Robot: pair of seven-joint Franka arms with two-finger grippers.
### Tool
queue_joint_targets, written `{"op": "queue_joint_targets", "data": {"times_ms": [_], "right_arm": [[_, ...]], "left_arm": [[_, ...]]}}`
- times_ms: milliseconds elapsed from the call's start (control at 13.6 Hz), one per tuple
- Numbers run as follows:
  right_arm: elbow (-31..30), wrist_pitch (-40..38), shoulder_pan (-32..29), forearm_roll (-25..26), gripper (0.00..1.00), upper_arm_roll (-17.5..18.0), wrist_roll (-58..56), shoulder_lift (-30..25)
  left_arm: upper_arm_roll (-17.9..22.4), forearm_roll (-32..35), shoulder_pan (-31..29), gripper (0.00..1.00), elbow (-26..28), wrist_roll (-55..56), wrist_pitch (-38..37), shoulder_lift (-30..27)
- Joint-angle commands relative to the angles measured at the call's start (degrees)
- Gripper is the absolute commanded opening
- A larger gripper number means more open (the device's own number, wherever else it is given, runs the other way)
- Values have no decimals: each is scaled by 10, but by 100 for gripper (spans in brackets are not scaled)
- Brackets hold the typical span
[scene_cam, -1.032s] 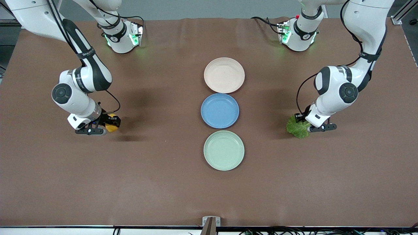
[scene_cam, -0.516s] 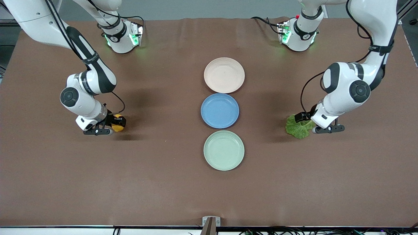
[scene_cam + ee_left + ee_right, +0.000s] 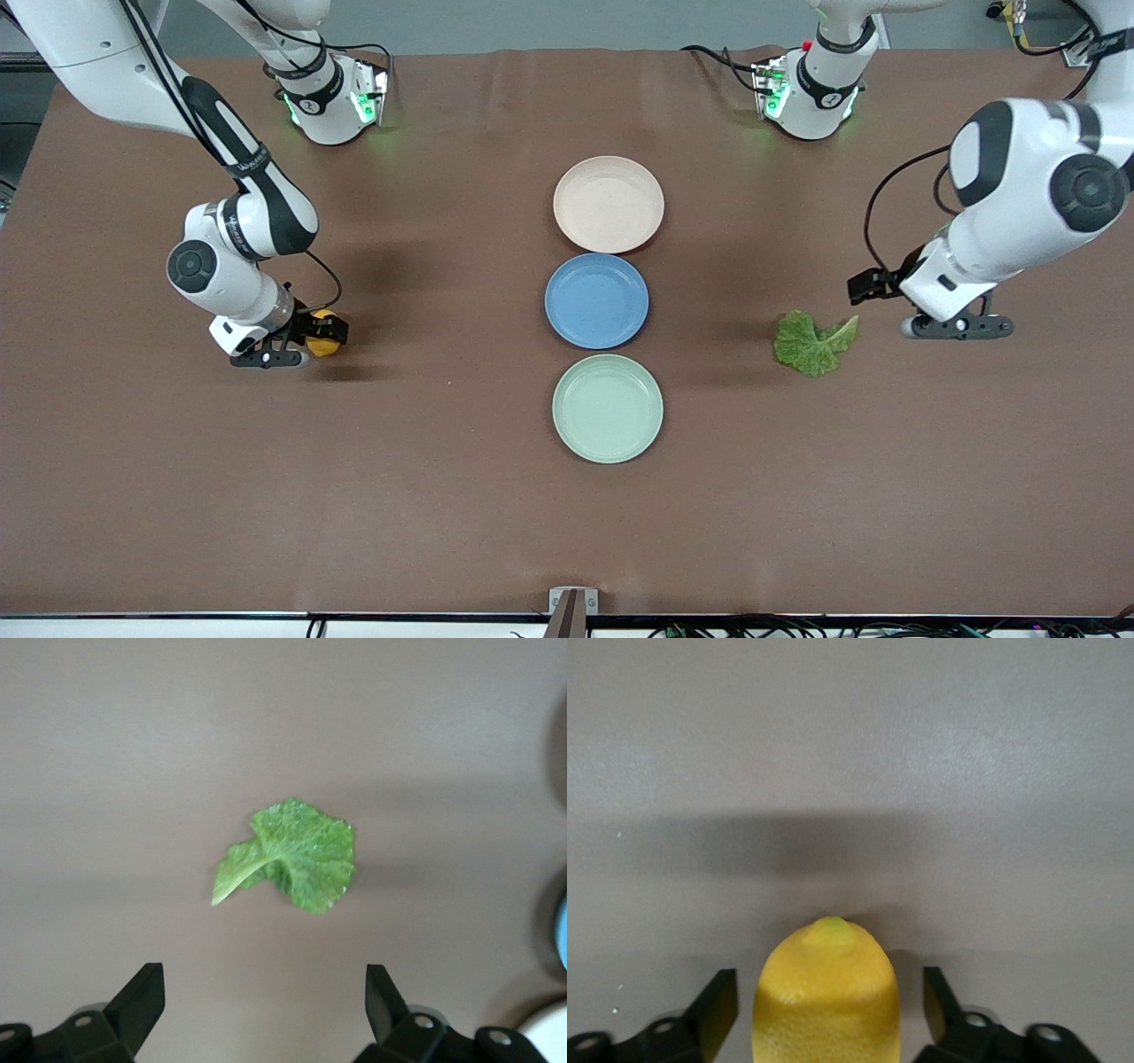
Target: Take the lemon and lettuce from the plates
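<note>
The lemon (image 3: 325, 346) lies on the brown table toward the right arm's end, off the plates. My right gripper (image 3: 310, 342) is low around it. In the right wrist view the lemon (image 3: 826, 1001) sits between the open fingers (image 3: 718, 1010), with a gap on each side. The lettuce (image 3: 811, 343) lies flat on the table toward the left arm's end. My left gripper (image 3: 870, 287) is open and empty, up in the air beside the leaf. The left wrist view shows the lettuce (image 3: 292, 855) ahead of the open gripper (image 3: 266, 1001). The beige plate (image 3: 609, 204) and the mint plate (image 3: 608, 408) are empty.
An empty blue plate (image 3: 596, 300) sits between the beige and mint plates in a row down the table's middle. The arm bases stand at the table edge farthest from the front camera. A small bracket (image 3: 572, 602) sits at the nearest edge.
My left gripper has let go of the lettuce, risen and drawn away toward the left arm's end; the leaf stays on the table. My right gripper shifted slightly toward the plates with the lemon.
</note>
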State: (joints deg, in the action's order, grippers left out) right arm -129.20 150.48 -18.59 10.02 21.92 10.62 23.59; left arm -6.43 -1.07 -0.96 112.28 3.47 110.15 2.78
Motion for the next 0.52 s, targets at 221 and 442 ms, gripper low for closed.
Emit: {"op": "queue_joint_targets", "data": {"times_ms": [221, 442], "right_arm": [[174, -275, 0, 3, 100, 11, -21, -30], [291, -425, -1, 3, 100, 12, -48, -34]], "left_arm": [[-2, 8, -10, 100, -116, -8, -146, -36], [0, 8, -11, 100, -186, -13, -183, -32]]}}
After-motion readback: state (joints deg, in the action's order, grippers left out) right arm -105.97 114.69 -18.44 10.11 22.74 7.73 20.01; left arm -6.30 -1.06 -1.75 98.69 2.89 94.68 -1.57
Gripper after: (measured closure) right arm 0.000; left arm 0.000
